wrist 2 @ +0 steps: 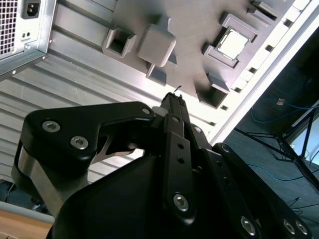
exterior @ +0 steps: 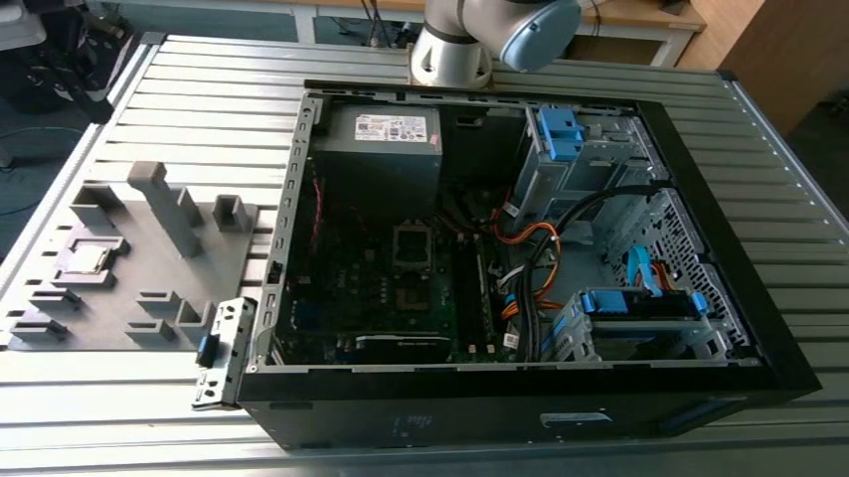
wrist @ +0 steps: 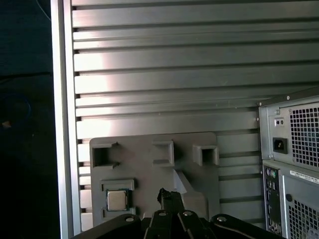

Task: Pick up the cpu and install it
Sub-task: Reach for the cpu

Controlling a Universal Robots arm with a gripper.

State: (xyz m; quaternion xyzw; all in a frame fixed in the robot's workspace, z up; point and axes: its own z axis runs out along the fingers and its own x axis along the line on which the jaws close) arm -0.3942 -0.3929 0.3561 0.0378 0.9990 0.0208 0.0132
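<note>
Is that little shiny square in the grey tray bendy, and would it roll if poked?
The cpu looks thin, flat and metal-topped, so it is probably stiff and light. Being square, it shouldn't roll. Raised blocks of the grey tray surround it, so a sideways poke likely won't shift it.

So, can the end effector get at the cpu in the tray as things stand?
Probably yes: the cpu lies uncovered in a pocket of the grey tray, and the end effector hangs higher up, off to one side of it, with nothing between them.
</note>
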